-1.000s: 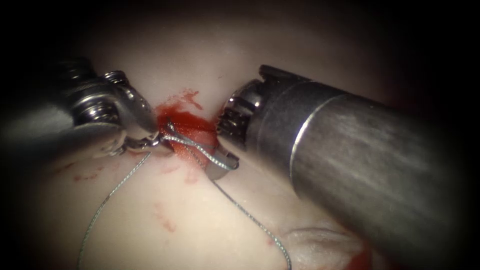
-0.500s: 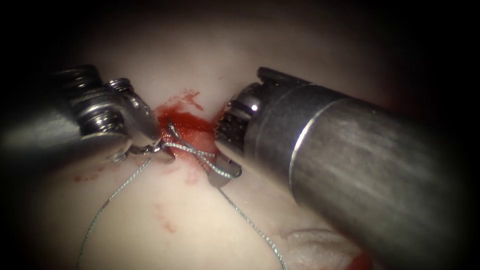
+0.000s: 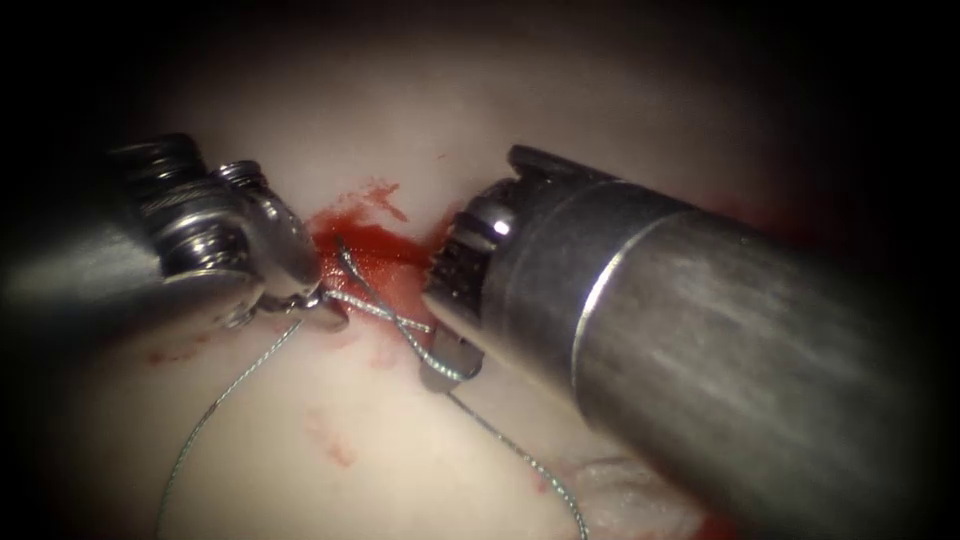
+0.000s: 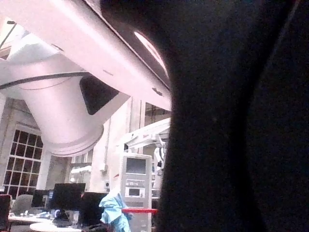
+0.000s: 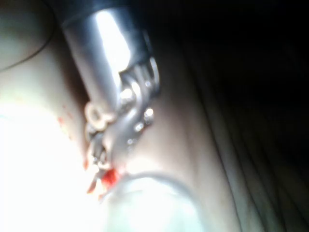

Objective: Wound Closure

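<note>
Thin grey braided thread [image 3: 385, 305]: 2 strands crossed over the red-stained cut [image 3: 375, 250], one end clamped in the left steel needle driver [image 3: 325, 305], the other loose over the right driver's lower jaw; long axis left-right between both tips.

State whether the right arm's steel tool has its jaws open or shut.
Open: the grey braided thread lies loose over the right tool's lower jaw beside the red fluid.

Pale tissue [image 3: 400, 440] carries red fluid [image 3: 375, 245] and thread [image 3: 215, 400], apparently crossed.
</note>
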Robot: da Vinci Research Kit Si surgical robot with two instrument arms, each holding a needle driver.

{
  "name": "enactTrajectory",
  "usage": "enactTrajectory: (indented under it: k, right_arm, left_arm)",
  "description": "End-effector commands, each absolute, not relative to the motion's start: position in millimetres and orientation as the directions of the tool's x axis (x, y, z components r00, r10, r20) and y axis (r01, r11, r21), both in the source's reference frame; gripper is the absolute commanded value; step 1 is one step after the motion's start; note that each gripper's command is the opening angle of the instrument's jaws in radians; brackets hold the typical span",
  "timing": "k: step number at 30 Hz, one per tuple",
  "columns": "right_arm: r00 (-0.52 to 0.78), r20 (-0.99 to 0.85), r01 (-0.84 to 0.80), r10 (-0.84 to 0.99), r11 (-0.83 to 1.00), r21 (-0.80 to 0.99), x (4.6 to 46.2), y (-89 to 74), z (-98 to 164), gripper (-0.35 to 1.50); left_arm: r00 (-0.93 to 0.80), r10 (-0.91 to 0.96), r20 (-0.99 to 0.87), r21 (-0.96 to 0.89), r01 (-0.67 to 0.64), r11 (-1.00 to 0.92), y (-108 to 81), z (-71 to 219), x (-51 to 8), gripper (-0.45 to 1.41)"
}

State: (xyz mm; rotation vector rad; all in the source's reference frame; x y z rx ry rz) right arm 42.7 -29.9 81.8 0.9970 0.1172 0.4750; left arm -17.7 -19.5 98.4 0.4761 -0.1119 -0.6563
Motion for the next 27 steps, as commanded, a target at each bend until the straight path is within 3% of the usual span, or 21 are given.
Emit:
enactTrajectory:
  k: [1,8,10,12,16,20,22,27]
  right_arm:
    - [0.889,0.124,-0.338,0.441,0.449,0.827,43.5,-29.1,81.8,-0.01]
    - [0.887,0.132,-0.345,0.443,0.447,0.825,43.5,-29.3,81.8,-0.03]
    - [0.887,0.132,-0.345,0.442,0.446,0.826,43.5,-29.3,81.7,0.17]
    - [0.885,0.137,-0.35,0.445,0.44,0.827,43.5,-29.2,81.4,0.21]
    - [0.88,0.148,-0.359,0.45,0.43,0.828,43.6,-29.0,80.9,0.1]
    - [0.878,0.156,-0.366,0.453,0.424,0.828,43.8,-29.3,80.8,0.19]
    - [0.877,0.16,-0.37,0.454,0.423,0.827,43.8,-29.5,80.8,0.0]
    - [0.878,0.159,-0.369,0.452,0.427,0.825,43.7,-29.5,81.2,0.04]
  left_arm:
    - [0.793,-0.607,-0.053,0.468,0.557,0.686,-18.5,98.2,-18.3,-0.45]
    - [0.794,-0.606,-0.056,0.467,0.557,0.687,-18.6,98.3,-18.3,-0.45]
    - [0.794,-0.605,-0.056,0.467,0.557,0.687,-18.7,98.3,-18.3,-0.45]
    - [0.794,-0.605,-0.057,0.47,0.556,0.686,-18.7,98.3,-18.3,-0.45]
    - [0.794,-0.605,-0.057,0.47,0.556,0.686,-18.7,98.3,-18.3,-0.45]
    - [0.795,-0.604,-0.059,0.468,0.556,0.687,-18.7,98.3,-18.3,-0.45]
    - [0.795,-0.604,-0.059,0.468,0.556,0.687,-18.7,98.3,-18.3,-0.45]
    - [0.796,-0.602,-0.061,0.466,0.556,0.688,-18.7,98.4,-18.3,-0.45]
